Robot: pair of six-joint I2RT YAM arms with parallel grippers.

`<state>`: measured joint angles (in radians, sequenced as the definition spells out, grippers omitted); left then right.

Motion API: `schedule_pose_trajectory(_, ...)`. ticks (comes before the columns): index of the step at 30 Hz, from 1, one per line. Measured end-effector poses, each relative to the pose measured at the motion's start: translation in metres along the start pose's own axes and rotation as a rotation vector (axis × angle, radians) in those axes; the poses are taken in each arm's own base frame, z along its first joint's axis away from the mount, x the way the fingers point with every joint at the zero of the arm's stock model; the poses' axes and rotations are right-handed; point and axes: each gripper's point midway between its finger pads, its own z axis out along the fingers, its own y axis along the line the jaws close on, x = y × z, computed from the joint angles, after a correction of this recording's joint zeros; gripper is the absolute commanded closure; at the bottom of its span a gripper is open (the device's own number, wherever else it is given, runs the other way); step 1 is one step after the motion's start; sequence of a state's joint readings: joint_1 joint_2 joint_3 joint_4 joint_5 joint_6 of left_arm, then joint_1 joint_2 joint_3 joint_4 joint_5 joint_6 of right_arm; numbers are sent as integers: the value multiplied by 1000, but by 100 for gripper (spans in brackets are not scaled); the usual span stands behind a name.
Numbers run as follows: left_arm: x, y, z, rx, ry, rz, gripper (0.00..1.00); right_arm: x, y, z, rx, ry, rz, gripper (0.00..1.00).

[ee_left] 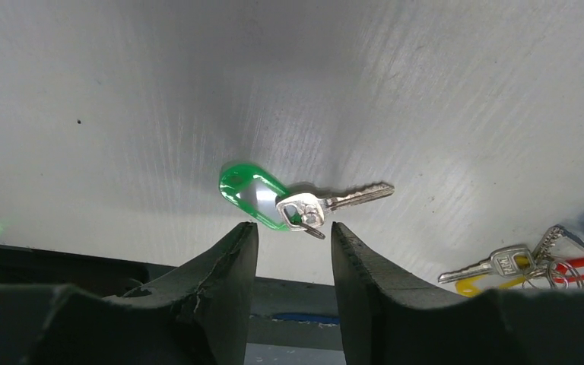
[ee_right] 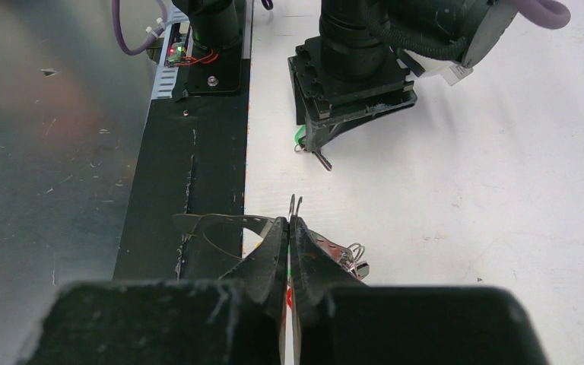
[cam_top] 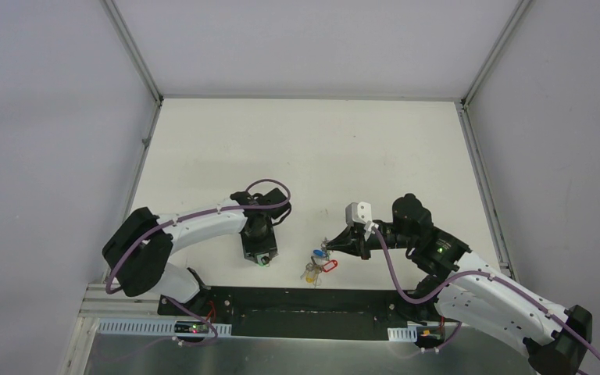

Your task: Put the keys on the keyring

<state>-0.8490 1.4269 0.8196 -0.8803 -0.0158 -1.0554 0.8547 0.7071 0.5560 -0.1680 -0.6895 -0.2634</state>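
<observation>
two claws sit over the white desk, the left one low, the right one higher up. the left claw stands spread, its dark fingers apart with nothing between them. just beyond the fingertips the green-tagged key lies flat on the desk, its green oval tag to the left and its blade pointing right. in the right wrist view this claw hangs nose-down right over that key, with a sliver of green showing at its tip. the right claw is pressed together, pinching the thin grey wire of the keyring, which curves out to the left of its fingertips. a small bunch of keys lies on the desk below that claw's tip, close to the black base plate at the near edge. in the bunch are a red tag, a yellow tag and the blue-tagged key, which lies nearest the right claw. i cannot tell whether the blue-tagged key is threaded on the wire. the green-tagged key lies apart from the bunch, on the left claw's side of it, and does not touch the keyring.
</observation>
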Motion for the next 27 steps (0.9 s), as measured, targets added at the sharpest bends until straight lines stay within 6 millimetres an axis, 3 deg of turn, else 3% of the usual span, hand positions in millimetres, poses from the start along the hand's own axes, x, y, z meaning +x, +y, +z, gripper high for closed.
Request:
schedule_pose_trajectory(7,9,2,13,-38,57,10,70,0,0,0,0,0,2,100)
schedule_pose_trajectory(15,13,-3,13,-31,75,36,78,1,0,0,0,1,5,100)
schedule_pose_trajectory(21,12,-6,9,-11,66,37,70,1,0,0,0,1,5,100)
schedule_pose_trajectory(27,10,-8,2,20,50,35,71,0,0,0,-1,1,6,100)
